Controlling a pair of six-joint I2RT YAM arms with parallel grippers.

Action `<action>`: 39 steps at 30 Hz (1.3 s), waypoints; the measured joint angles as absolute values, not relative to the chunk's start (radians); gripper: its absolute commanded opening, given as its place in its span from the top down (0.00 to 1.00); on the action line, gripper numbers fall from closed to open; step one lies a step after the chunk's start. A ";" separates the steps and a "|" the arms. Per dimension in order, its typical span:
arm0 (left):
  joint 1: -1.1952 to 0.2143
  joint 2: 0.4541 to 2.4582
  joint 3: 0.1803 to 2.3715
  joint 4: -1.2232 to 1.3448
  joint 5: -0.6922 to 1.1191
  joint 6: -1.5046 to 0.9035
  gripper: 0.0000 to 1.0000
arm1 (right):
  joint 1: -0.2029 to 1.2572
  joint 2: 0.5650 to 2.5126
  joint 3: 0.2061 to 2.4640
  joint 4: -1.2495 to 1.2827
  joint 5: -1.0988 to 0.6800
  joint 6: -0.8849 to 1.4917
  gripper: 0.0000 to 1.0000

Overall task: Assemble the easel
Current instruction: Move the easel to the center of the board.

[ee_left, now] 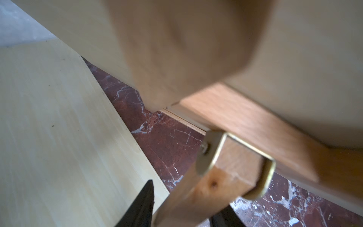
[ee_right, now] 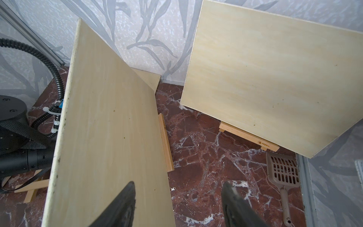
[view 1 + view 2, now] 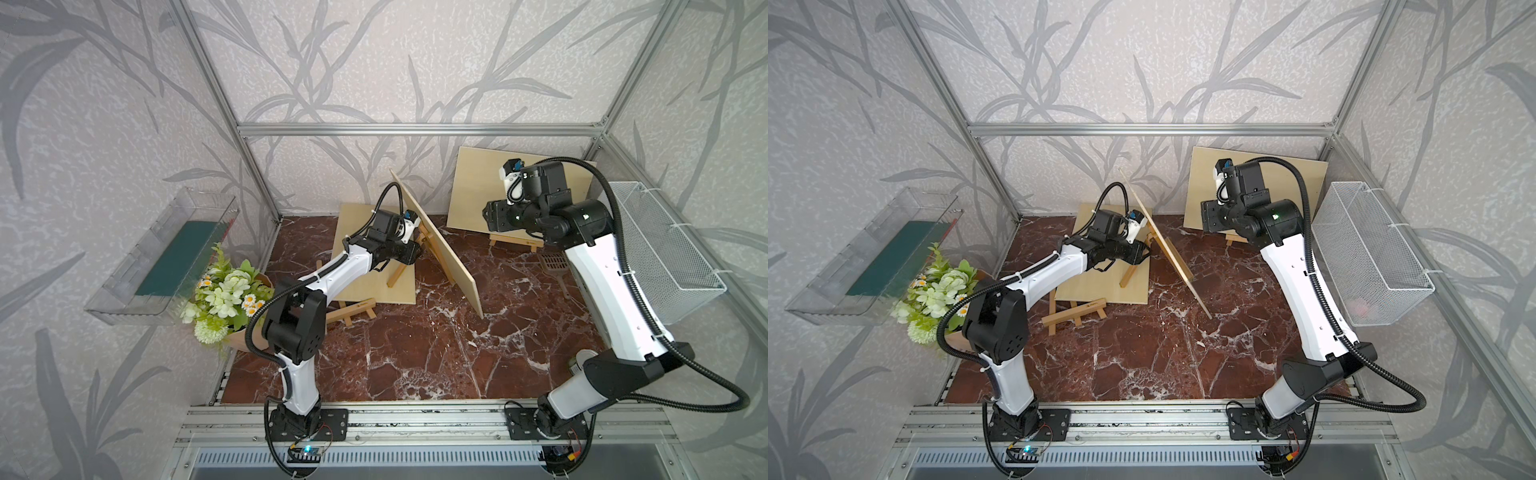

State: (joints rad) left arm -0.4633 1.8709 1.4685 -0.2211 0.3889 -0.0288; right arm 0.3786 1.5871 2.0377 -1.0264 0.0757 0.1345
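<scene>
Left wrist view shows easel leg inside left pincer.

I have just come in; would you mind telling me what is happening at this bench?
The left tool reaches behind the tilted pale plywood board in the middle of the red marble tabletop, its fingers either side of the easel's hinged wooden rear leg; whether they grip it is unclear. The right tool hovers open and empty, facing that board's front.
</scene>
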 measured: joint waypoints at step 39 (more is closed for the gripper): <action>-0.802 2.054 1.545 0.069 0.237 -0.007 0.94 | 0.272 1.587 2.030 -1.099 0.071 0.157 0.31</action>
